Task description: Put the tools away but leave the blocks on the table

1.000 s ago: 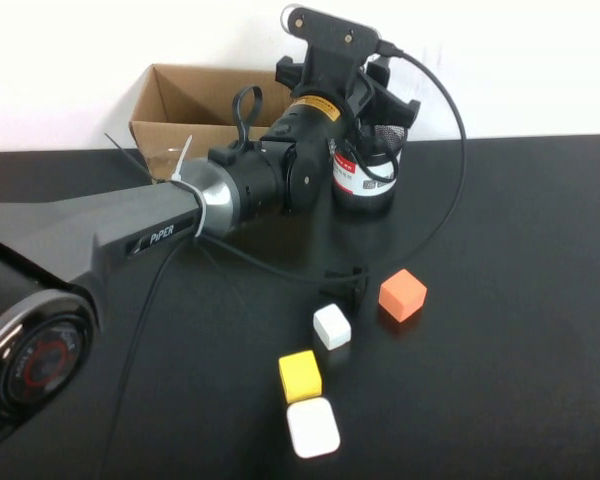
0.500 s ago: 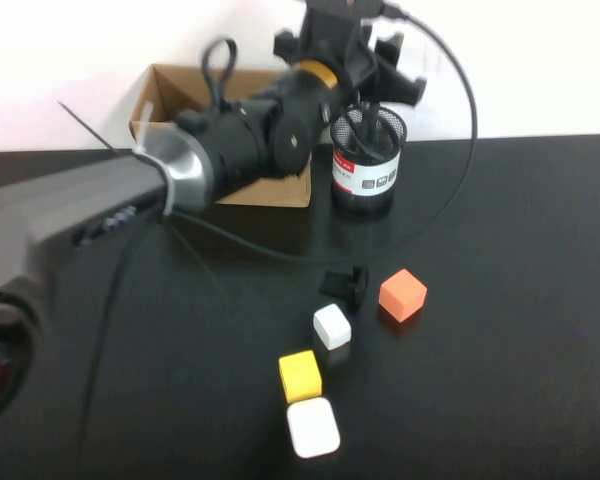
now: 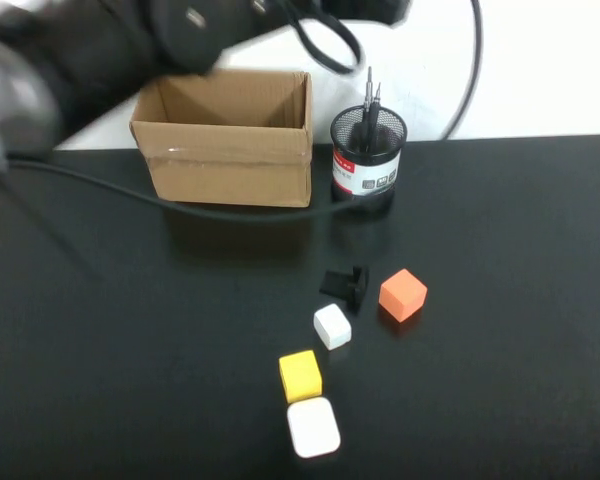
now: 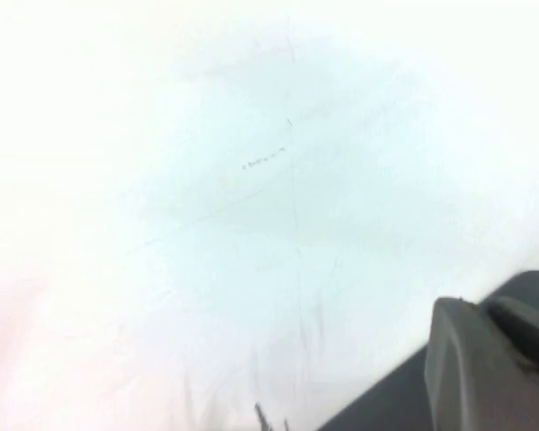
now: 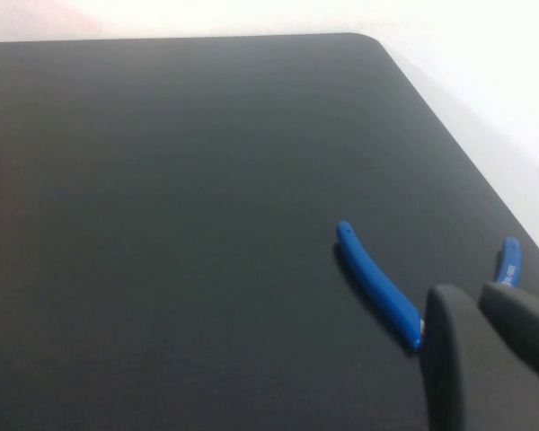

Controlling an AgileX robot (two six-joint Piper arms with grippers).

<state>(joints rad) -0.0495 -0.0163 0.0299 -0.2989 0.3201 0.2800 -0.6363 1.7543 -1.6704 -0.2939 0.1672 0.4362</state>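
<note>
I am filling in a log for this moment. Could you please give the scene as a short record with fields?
left gripper: out of the high view, raised toward the white wall; fingers shut
right gripper: above table, shut, near blue-handled tool
mesh pen cup: right of cardboard box, thin screwdrivers standing in it
blocks: orange block, small white block, yellow block, larger white block
black piece: beside orange block

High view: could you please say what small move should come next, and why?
Probably keep drawing the left gripper, shut and raised off the table, back to the left, away from the objects. The right gripper sits shut by blue pliers.
</note>
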